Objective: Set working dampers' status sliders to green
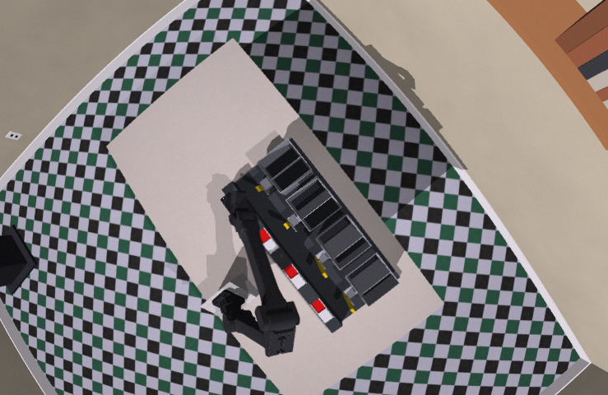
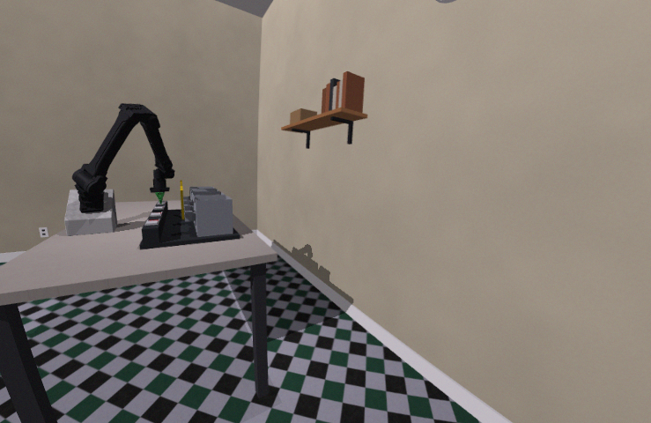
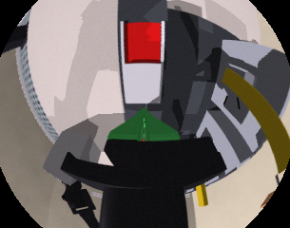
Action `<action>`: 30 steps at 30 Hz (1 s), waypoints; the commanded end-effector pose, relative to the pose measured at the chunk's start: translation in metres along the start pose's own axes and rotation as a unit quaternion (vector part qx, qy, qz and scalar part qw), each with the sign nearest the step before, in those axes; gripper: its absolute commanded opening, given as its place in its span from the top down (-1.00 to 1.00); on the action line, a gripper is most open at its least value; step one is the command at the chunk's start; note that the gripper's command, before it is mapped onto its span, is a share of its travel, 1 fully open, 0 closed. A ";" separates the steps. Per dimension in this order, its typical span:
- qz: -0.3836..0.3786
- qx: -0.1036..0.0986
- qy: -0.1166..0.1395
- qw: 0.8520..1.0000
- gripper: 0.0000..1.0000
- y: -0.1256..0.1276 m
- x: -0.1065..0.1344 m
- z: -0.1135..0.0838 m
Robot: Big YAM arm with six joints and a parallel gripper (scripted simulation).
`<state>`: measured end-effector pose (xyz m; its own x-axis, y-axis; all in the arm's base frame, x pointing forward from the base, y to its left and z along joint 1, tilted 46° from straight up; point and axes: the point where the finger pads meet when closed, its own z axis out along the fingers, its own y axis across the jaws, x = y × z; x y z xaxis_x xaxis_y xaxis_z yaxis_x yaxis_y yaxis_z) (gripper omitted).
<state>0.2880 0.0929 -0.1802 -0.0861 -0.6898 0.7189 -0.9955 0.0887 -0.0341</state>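
Note:
Four grey dampers [image 1: 285,167] [image 1: 313,203] [image 1: 344,242] [image 1: 372,279] stand in a row on a dark base, each with a yellow lever. Three sliders show red [image 1: 264,234] [image 1: 290,271] [image 1: 317,305] beside their white covers. The arm hides the fourth slider in the top view. In the wrist view a slider's red window [image 3: 143,43] is uncovered above its white cover [image 3: 142,83]. My gripper [image 2: 160,201] [image 3: 144,112] is shut and empty, its green fingertips close to that cover's near end. I cannot tell whether they touch it.
In the wrist view a yellow lever [image 3: 259,106] arcs past on the right, close to my gripper. In the exterior view a yellow lever [image 2: 181,199] stands upright between my gripper and the grey dampers. The arm's pale base block [image 2: 90,221] stands on the table.

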 end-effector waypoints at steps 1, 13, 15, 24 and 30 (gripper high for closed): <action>-0.003 0.003 -0.001 1.000 1.00 -0.002 -0.005 0.003; 0.000 0.008 -0.006 1.000 1.00 -0.006 -0.010 -0.001; 0.000 0.009 -0.006 1.000 1.00 -0.007 -0.012 -0.002; 0.003 0.016 -0.011 1.000 1.00 -0.011 -0.020 -0.008; 0.008 0.011 -0.010 1.000 1.00 -0.011 -0.019 -0.006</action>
<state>0.2856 0.0923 -0.1824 -0.0794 -0.6865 0.7228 -0.9959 0.0855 -0.0281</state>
